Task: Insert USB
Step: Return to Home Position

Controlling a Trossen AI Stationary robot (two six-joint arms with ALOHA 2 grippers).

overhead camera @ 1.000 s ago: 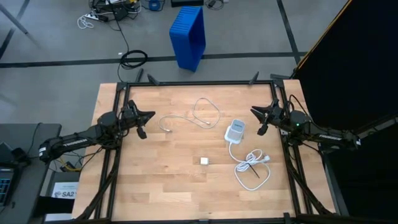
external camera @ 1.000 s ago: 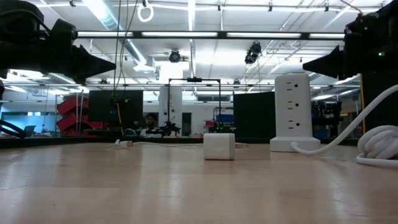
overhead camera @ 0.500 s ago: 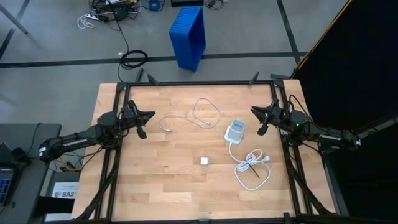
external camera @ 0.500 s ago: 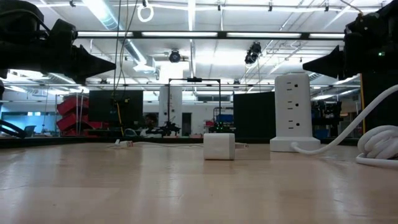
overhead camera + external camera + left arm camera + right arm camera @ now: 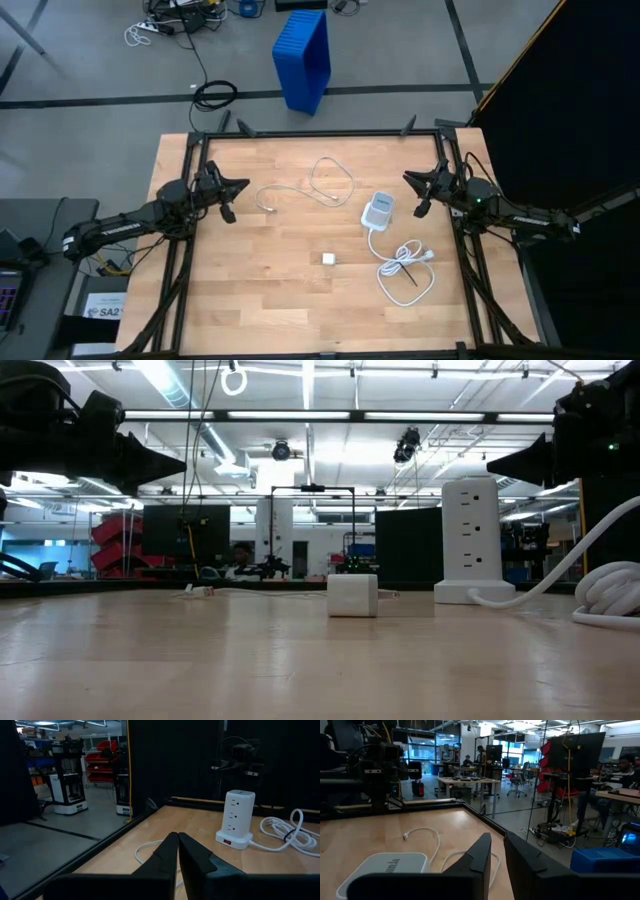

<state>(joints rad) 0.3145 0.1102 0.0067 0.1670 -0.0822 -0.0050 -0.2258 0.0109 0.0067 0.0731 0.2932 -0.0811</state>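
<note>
The USB [image 5: 330, 183] is a thin white cable, loosely looped, lying flat on the wooden table's far middle; it also shows in the left wrist view [image 5: 145, 849] and the right wrist view [image 5: 427, 832]. To its right the white socket block [image 5: 378, 211] stands upright on its base [image 5: 470, 540]. My left gripper [image 5: 243, 185] hovers at the table's left edge, left of the USB, its fingers shut together [image 5: 178, 836]. My right gripper [image 5: 406, 178] hovers at the right edge, just right of the block, all but shut, with a narrow slit and nothing between its fingers [image 5: 497, 840].
A small white cube [image 5: 328, 259] sits near the table's middle. The block's thick white power cord [image 5: 405, 272] lies coiled at the near right. A black frame rail [image 5: 320, 132] borders the table. A blue crate [image 5: 303, 58] stands on the floor beyond the far edge. People sit in the room beyond.
</note>
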